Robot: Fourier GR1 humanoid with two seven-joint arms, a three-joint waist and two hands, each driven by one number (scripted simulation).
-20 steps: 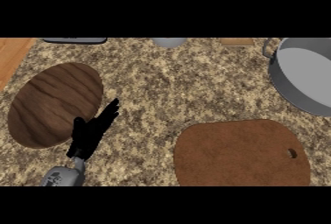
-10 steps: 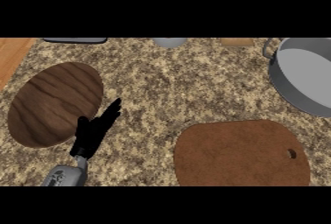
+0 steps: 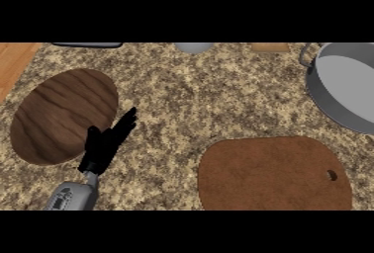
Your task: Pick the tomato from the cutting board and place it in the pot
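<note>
Though partly cropped, grey handled pot (image 3: 342,86)

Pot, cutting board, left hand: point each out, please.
pot (image 3: 350,84), head view, grey inside floor.
cutting board (image 3: 270,173), head view, bare middle of its top.
left hand (image 3: 102,146), head view, black palm.

Speckled granite counter (image 3: 190,94) bearing an oval dark wooden plate (image 3: 62,116) at left, a brown cutting board (image 3: 274,173) with a small hole at lower right, and a grey pot (image 3: 347,84) at upper right
</note>
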